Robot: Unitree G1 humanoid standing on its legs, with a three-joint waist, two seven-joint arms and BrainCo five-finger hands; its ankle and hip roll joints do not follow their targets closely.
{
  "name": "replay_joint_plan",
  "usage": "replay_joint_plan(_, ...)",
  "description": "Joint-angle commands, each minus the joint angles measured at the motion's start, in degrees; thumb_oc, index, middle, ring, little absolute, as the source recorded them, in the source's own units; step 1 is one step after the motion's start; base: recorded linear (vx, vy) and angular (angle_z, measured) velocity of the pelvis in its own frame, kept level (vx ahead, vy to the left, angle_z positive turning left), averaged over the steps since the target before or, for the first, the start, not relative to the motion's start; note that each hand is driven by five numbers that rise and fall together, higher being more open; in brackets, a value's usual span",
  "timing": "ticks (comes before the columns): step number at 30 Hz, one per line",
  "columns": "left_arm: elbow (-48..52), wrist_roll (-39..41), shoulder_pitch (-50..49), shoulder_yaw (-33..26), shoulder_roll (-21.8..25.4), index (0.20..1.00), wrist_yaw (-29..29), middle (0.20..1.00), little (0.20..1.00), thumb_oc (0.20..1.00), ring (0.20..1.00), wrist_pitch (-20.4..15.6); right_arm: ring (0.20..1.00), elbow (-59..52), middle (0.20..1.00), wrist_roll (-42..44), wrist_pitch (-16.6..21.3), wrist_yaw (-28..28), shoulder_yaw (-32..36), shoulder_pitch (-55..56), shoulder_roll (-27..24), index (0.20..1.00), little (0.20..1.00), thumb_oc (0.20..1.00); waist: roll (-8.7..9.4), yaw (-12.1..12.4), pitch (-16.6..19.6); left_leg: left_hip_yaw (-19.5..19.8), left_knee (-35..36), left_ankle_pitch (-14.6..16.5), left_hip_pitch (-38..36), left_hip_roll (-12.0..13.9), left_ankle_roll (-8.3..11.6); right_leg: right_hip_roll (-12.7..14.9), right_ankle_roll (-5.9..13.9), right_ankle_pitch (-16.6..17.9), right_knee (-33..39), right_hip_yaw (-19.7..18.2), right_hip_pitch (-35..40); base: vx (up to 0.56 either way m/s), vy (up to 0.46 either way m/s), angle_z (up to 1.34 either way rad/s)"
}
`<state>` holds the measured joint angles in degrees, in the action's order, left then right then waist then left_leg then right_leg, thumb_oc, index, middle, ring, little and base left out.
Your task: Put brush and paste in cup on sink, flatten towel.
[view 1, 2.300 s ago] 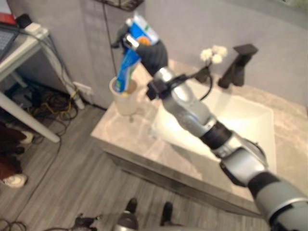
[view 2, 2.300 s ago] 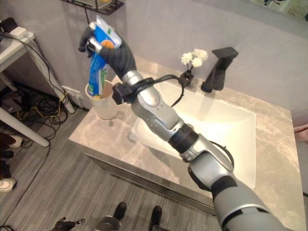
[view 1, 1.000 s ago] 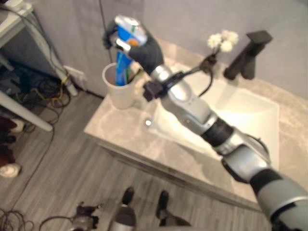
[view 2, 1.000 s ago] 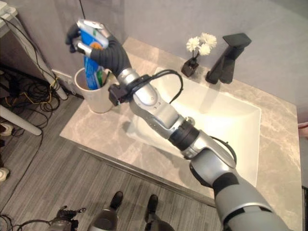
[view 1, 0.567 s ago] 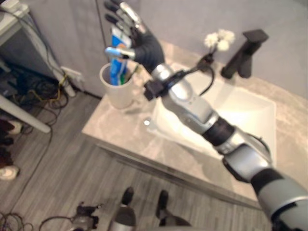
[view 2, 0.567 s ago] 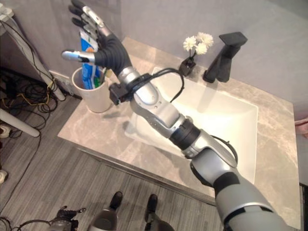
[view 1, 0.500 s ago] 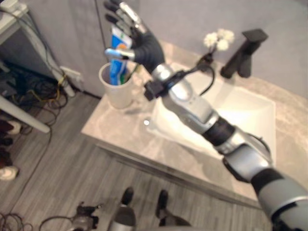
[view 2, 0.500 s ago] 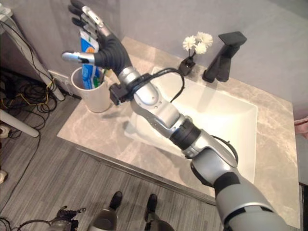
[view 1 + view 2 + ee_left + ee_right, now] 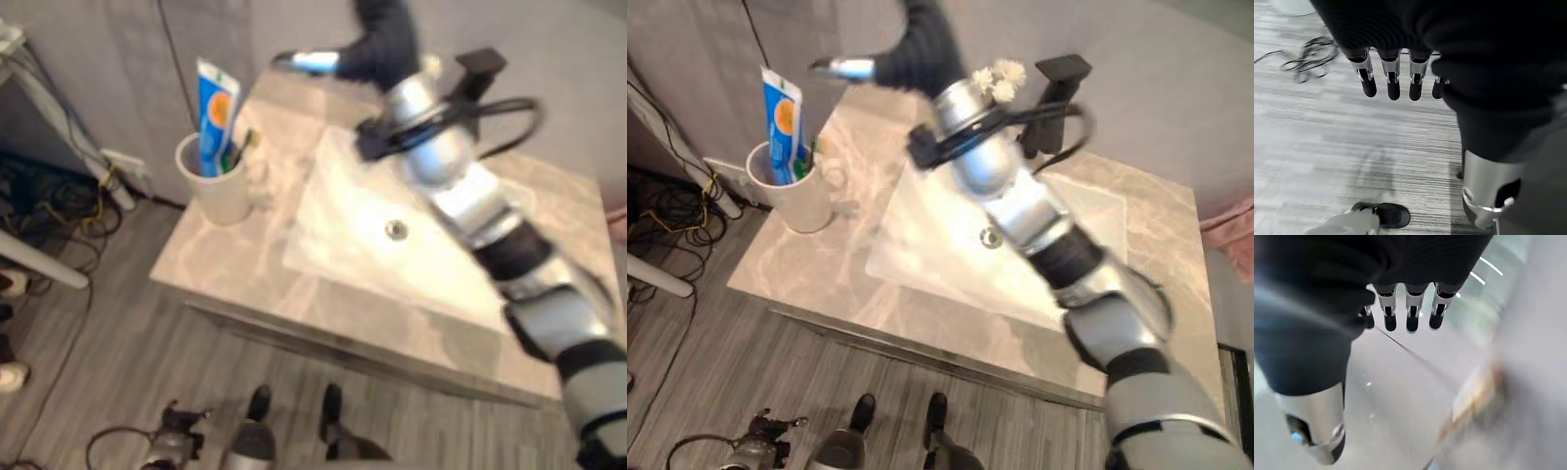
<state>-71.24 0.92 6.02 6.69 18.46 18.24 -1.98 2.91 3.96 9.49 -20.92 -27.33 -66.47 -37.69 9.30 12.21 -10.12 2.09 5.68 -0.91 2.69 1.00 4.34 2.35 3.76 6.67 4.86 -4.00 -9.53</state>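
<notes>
A white cup (image 9: 221, 189) stands on the left end of the marble counter (image 9: 774, 266). A blue toothpaste tube (image 9: 782, 119) stands upright in it, and a green brush (image 9: 238, 149) leans beside the tube. My right hand (image 9: 921, 47) hovers open above the counter's back edge, to the right of the cup, and holds nothing. Its straight fingers (image 9: 1410, 313) point at blurred surfaces in the right wrist view. My left hand (image 9: 1392, 78) hangs open over the grey floor. A pink cloth (image 9: 1229, 227) peeks in at the right edge.
The white sink basin (image 9: 333, 211) lies in the middle of the counter, with a black faucet (image 9: 1058, 80) and a small vase of white flowers (image 9: 996, 76) behind it. Left of the counter, cables and a white table leg (image 9: 44, 264) stand on the floor.
My right hand has swung right, away from the cup to the back of the sink. The toothpaste stays standing in the cup. The camera has shifted too.
</notes>
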Motion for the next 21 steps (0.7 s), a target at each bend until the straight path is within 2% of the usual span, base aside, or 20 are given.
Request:
replay_joint_plan(1,-2.7,-4.2,1.4,1.9,2.0,1.0,-0.3,1.0,1.0,1.0,1.0,-1.5,1.0,-0.8,1.0,-8.0,0.2,-3.5,3.3,0.2,-0.6,1.0,1.0,1.0,0.12,-0.2,2.2,-0.8,-0.7,3.5,-2.5,0.8,-2.21,5.4,5.35,2.1,-1.6,-1.1,-0.9,0.01,-0.013,-0.19)
replay_joint_plan(3,-2.4,-5.3,1.5,1.8,2.2,1.0,-0.3,1.0,1.0,1.0,1.0,-1.6,1.0,-3.6,1.0,-10.1,0.3,-4.2,7.0,4.7,-4.3,1.0,1.0,1.0,-0.23,-0.9,2.4,-1.9,-0.7,3.8,-3.1,1.0,-2.13,5.1,5.49,2.3,-1.2,-1.7,-0.8,0.01,-0.001,-0.1)
replay_joint_plan(5,-2.2,-5.7,1.7,1.5,2.3,1.0,-0.2,1.0,1.0,1.0,1.0,-1.6,1.0,-4.6,1.0,-11.4,0.2,-5.0,8.9,7.1,-5.5,1.0,1.0,1.0,-0.44,-1.3,2.5,-2.4,-0.7,3.9,-3.4,1.0,-2.1,4.9,5.56,2.3,-1.1,-2.2,-0.7,-0.01,-0.003,-0.26)
replay_joint_plan(6,-1.9,-7.0,1.7,1.3,2.6,1.0,-0.4,1.0,1.0,1.0,1.0,-1.5,1.0,-6.6,1.0,-13.2,0.9,-6.0,13.4,12.2,-8.0,1.0,1.0,1.0,-0.71,-2.4,2.6,-3.3,-0.7,3.5,-3.6,1.0,-2.01,4.8,5.65,2.8,-1.2,-2.9,-1.1,-0.01,-0.005,-0.32)
replay_joint_plan(8,-1.8,-8.0,1.5,1.2,2.5,1.0,-0.5,1.0,1.0,1.0,1.0,-1.5,1.0,-8.3,1.0,-15.2,1.3,-7.6,17.9,17.2,-8.8,1.0,1.0,1.0,-1.05,-3.0,3.0,-3.8,-0.7,3.7,-4.0,1.1,-2.02,4.5,5.68,2.8,-1.2,-3.5,-1.1,0.02,0.004,-0.27)
replay_joint_plan(9,-1.6,-8.6,1.3,1.3,2.5,1.0,-0.4,1.0,1.0,1.0,1.0,-1.5,1.0,-9.3,1.0,-15.9,1.5,-8.5,20.8,20.4,-8.9,1.0,1.0,1.0,-1.35,-3.1,3.3,-4.0,-0.7,4.3,-4.5,1.4,-2.05,4.3,5.73,2.4,-1.0,-3.6,-0.7,0.05,0.01,-0.26)
replay_joint_plan(10,-1.6,-8.6,1.3,1.4,2.5,1.0,-0.4,1.0,1.0,1.0,1.0,-1.5,1.0,-9.4,1.0,-15.9,1.5,-8.5,20.9,20.5,-8.9,1.0,1.0,1.0,-1.37,-3.1,3.2,-4.0,-0.7,4.4,-4.6,1.4,-2.04,4.2,5.72,2.3,-1.0,-3.6,-0.6,0.01,0.01,-0.28)
replay_joint_plan(15,-0.3,-9.6,1.5,0.1,1.7,1.0,-0.1,1.0,1.0,1.0,1.0,-1.9,1.0,-10.1,1.0,-19.1,3.2,-16.0,37.8,41.2,-6.5,1.0,1.0,1.0,-2.5,-6.3,3.7,-5.0,-0.7,4.3,-5.0,1.3,-2.0,4.1,5.94,2.9,-1.1,-4.4,-1.0,0.0,0.006,-0.07)
replay_joint_plan(16,-0.4,-9.6,1.5,0.3,1.8,1.0,-0.1,1.0,1.0,1.0,1.0,-1.9,1.0,-10.3,1.0,-19.1,3.2,-16.0,38.2,41.6,-6.4,1.0,1.0,1.0,-2.6,-6.1,3.9,-5.0,-0.7,4.9,-5.3,1.5,-2.04,4.0,5.98,2.4,-1.0,-4.3,-0.7,0.06,0.015,-0.13)
replay_joint_plan(17,-0.3,-9.7,1.5,-0.4,1.8,1.0,-0.1,1.0,1.0,1.0,1.0,-2.2,1.0,-6.8,1.0,-20.4,2.1,-19.5,44.3,47.7,-7.0,1.0,1.0,1.0,-2.95,-7.0,4.0,-5.0,-0.7,5.1,-5.5,1.5,-2.01,4.0,5.98,2.2,-1.1,-4.2,-0.6,0.02,0.002,-0.21)
replay_joint_plan(18,-0.3,-9.6,1.5,-0.9,1.8,1.0,0.0,1.0,1.0,1.0,1.0,-2.3,1.0,-4.4,1.0,-21.1,1.1,-21.5,47.0,50.3,-7.2,1.0,1.0,1.0,-2.85,-7.5,3.8,-4.9,-0.7,4.6,-5.3,1.3,-1.94,4.1,5.95,2.6,-1.4,-4.3,-0.9,-0.01,-0.007,-0.14)
replay_joint_plan(20,-0.7,-9.7,1.6,-1.2,1.9,1.0,0.0,1.0,1.0,1.0,1.0,-2.4,1.0,3.2,1.0,-20.3,-1.3,-24.7,51.3,54.8,-7.6,1.0,1.0,1.0,-3.09,-8.1,4.1,-4.7,-0.7,5.3,-5.5,1.4,-1.97,4.0,5.99,2.0,-1.3,-4.0,-0.5,0.03,0.001,-0.02)
replay_joint_plan(21,-0.7,-9.6,1.6,-1.0,1.9,1.0,0.0,1.0,1.0,1.0,1.0,-2.4,1.0,3.5,1.0,-20.2,-1.1,-24.8,51.3,54.9,-7.7,1.0,1.0,1.0,-3.11,-8.0,4.2,-4.6,-0.7,5.3,-5.6,1.5,-1.97,4.0,5.98,2.0,-1.3,-4.0,-0.5,0.0,0.0,0.0)
